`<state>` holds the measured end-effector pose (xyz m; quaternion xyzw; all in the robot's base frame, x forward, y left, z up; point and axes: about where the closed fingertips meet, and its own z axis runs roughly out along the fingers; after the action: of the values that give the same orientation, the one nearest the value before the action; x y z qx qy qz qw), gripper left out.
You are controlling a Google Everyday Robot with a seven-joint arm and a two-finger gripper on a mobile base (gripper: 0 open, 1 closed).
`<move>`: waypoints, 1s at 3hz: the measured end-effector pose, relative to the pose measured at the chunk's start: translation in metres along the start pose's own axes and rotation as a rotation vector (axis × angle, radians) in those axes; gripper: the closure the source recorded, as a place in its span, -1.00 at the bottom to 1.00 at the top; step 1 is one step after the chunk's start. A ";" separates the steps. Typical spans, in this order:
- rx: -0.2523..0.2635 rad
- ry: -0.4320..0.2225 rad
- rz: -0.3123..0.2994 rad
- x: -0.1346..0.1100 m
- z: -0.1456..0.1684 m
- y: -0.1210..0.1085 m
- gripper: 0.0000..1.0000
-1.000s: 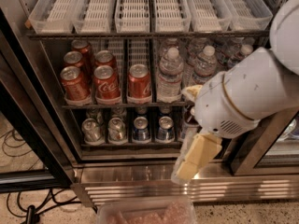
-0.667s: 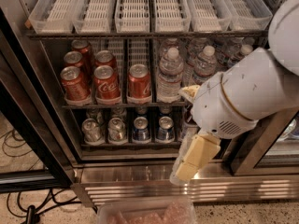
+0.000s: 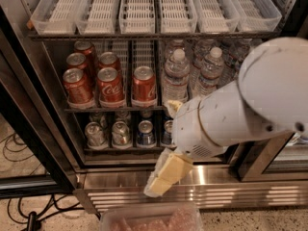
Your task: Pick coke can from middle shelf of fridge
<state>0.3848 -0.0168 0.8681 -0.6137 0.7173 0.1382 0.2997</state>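
Tool (image 3: 166,174) shifted left (before grille (image 3: 240,192)); arm (image 3: 240,109) hides bottles (image 3: 175,76).

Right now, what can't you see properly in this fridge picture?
Camera view:
- Water bottles on the middle shelf: right-hand ones hidden by the robot arm.
- Lowest cans: labels too dark and small.
- Clear tub: cut off by the bottom edge.
- Gripper, low before the base grille: its top hidden by the arm.

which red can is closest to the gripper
The lone red can right beside the water bottles; the others stand further left. The gripper hangs lower, in front of the steel grille.
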 end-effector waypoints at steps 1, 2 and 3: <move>0.052 -0.076 0.004 -0.020 0.038 -0.011 -1.00; 0.097 -0.190 -0.043 -0.062 0.089 -0.039 -1.00; 0.097 -0.190 -0.043 -0.062 0.089 -0.039 -1.00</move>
<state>0.4502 0.0748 0.8420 -0.5978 0.6783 0.1544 0.3984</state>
